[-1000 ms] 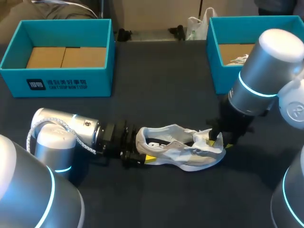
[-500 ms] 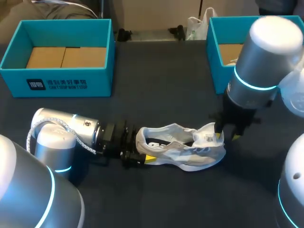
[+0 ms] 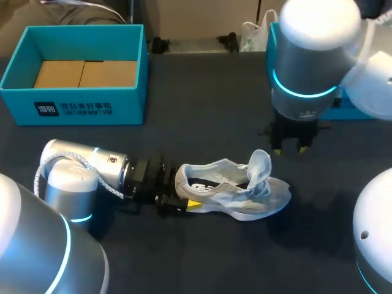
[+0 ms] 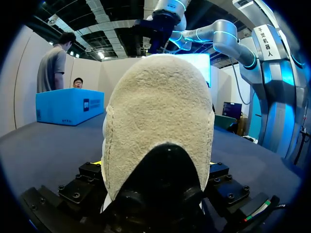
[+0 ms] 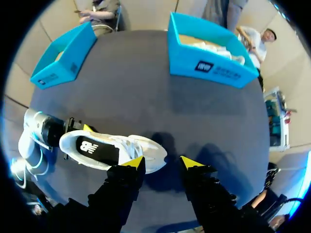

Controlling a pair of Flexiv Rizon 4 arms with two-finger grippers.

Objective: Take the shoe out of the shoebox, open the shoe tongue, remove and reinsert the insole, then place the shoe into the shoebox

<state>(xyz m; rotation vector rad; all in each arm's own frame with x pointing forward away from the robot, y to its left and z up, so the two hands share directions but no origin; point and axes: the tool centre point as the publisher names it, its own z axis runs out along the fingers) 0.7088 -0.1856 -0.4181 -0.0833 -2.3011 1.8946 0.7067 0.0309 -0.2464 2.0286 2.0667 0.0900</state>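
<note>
One shoe | long axis left–right | heel in left jaws, seemingly clamped

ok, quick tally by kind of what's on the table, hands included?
teal shoeboxes: 2 (left shoebox, right shoebox)
white sneaker: 1
robot hands: 2 (left hand, right hand)
total: 5
</note>
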